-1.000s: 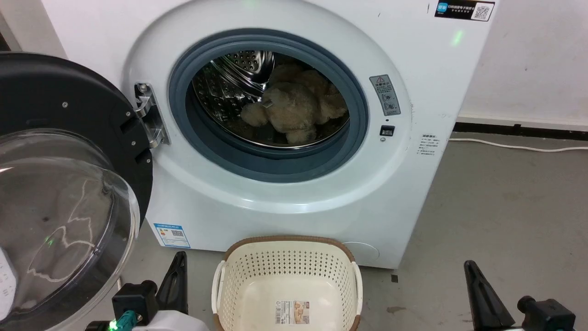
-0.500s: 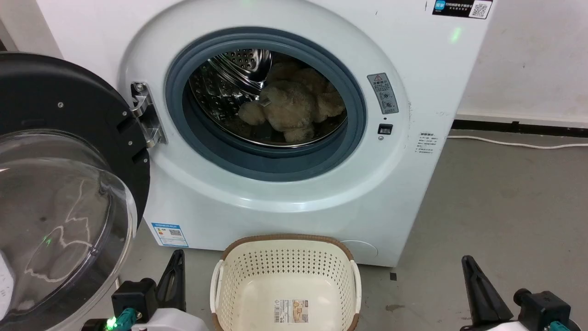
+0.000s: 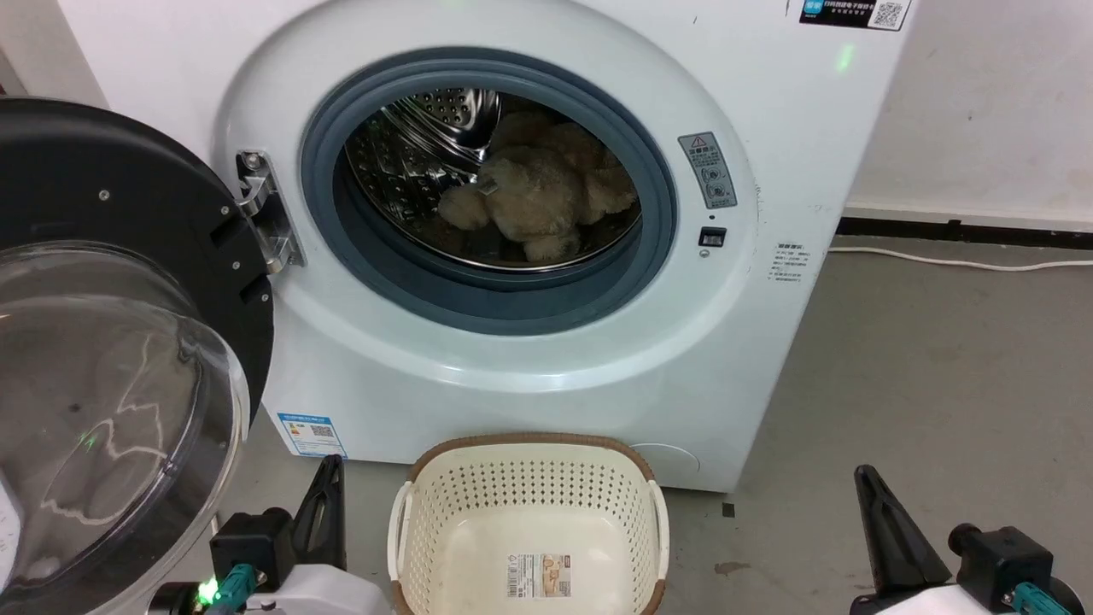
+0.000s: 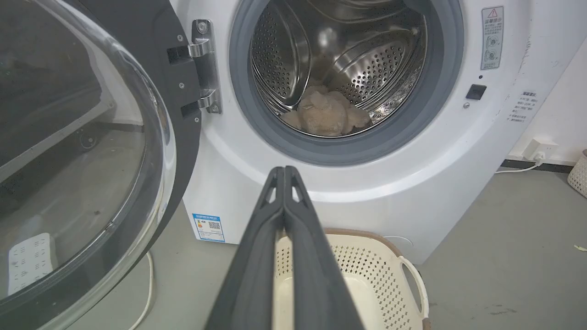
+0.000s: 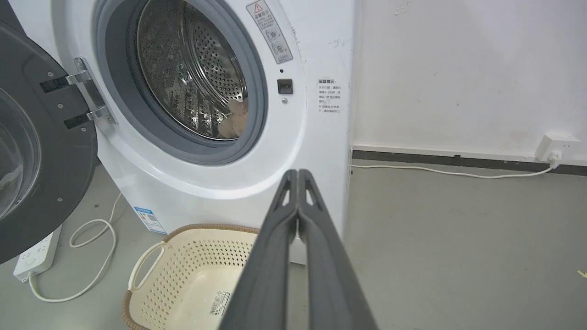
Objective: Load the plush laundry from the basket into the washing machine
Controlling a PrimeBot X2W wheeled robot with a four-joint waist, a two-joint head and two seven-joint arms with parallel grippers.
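Head view: high, facing forward and down onto the washer (image 3: 529, 359) front, basket (image 3: 529, 440) nearest. Left wrist view: lower, closer, almost square-on, sighting along its fingers (image 4: 254, 266). Right wrist view: low, from the right, oblique. All three share drum (image 3: 410, 162) opening and basket.

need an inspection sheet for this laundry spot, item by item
surface: grey concrete floor, faint stains
job's things: plush laundry lies in the drum of the washing machine; door swung open; basket on the floor before it, only a label inside
clutter: part of another perforated basket by the wall
grippers: left gripper shut, empty; right gripper shut, empty
cables: white cable runs along the wall to a socket; power strip with looped cord near the door
surroundings: white wall, dark skirting
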